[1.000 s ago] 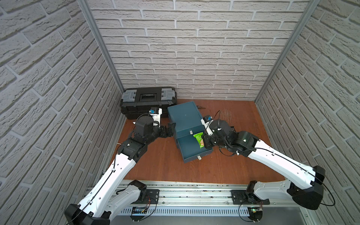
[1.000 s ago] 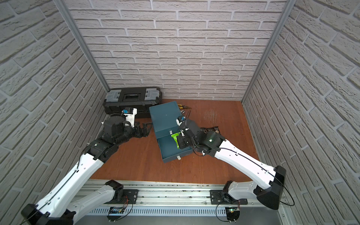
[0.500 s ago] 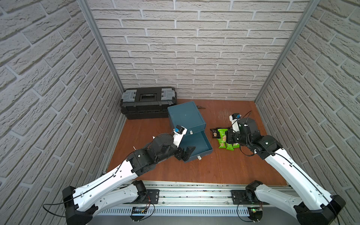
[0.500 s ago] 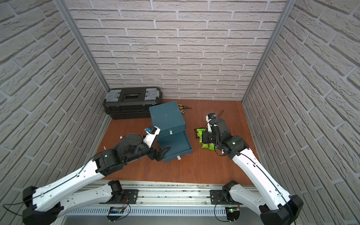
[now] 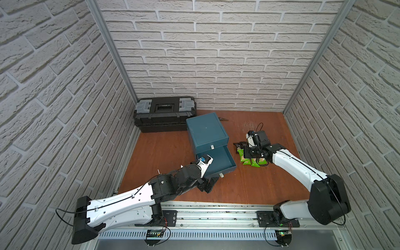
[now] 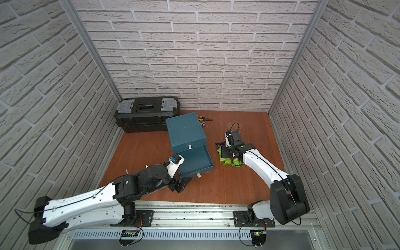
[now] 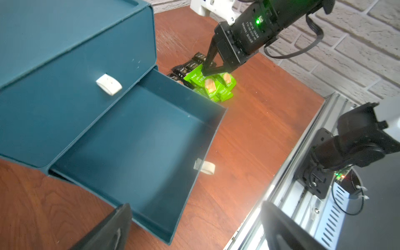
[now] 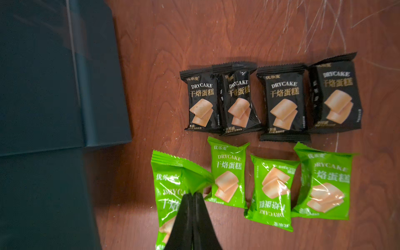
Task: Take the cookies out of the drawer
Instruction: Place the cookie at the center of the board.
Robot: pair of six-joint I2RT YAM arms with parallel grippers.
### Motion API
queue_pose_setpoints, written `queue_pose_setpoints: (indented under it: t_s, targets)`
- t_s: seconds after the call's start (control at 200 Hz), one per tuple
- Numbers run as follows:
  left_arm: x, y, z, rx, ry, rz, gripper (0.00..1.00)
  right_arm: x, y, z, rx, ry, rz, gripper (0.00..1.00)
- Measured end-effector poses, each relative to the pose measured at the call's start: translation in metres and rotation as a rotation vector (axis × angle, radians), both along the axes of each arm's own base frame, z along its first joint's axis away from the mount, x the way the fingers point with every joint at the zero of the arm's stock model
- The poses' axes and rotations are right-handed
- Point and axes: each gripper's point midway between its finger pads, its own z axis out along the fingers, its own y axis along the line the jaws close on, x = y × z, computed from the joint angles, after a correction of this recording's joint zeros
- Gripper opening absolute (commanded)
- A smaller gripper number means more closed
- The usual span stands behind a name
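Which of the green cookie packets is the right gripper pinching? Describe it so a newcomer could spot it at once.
Start at the teal drawer cabinet; on the wooden table beside it lie a row of black wrapped cookie packets and a row of bright green ones. The held green packet is the green row's end nearest the cabinet, crumpled where the shut right gripper pinches it.

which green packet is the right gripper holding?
The green packet at the drawer unit end of the row. The right gripper pinches its wrapper, crumpled; the other three green packets lie flat, untouched.
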Motion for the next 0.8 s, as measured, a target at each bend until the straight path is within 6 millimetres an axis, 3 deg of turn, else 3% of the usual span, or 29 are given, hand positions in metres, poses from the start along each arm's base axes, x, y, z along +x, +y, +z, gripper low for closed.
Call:
queue_pose_setpoints:
  t_s: [0.39, 0.565, 0.8]
  targets:
    - [0.013, 0.008, 0.013, -0.007, -0.063, 0.077, 0.98, 0.018, 0.007, -0.060, -0.014, 0.085, 0.001, 0.02]
    - [0.016, 0.011, 0.014, -0.004, -0.076, 0.098, 0.98, 0.029, 0.006, -0.064, -0.029, 0.070, -0.008, 0.03]
    - [0.019, 0.015, 0.016, 0.001, -0.089, 0.116, 0.98, 0.033, 0.001, -0.063, -0.059, 0.058, -0.021, 0.11]
